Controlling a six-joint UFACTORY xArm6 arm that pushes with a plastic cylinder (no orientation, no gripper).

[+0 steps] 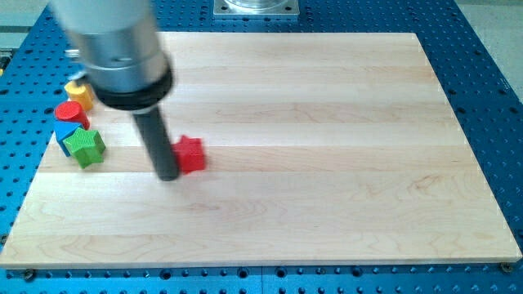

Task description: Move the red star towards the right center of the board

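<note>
Pale wooden board (pixel 327 147) on blue perforated table (pixel 490 82).

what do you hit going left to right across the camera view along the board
Red cylinder → yellow block (shape unclear, partly hidden by the arm) → green star → my tip, touching the red star's left side → red star. The blue block overlaps the red cylinder and green star, so it is left out.

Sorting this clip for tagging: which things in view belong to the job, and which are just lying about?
Part of the job:
- small red star-shaped block, left of the board's middle
- my tip, touching the star's left side
- pale wooden board

Lying about, clustered at the view's left edge:
- green star-shaped block
- blue block
- red cylinder block
- yellow block, partly hidden
</note>
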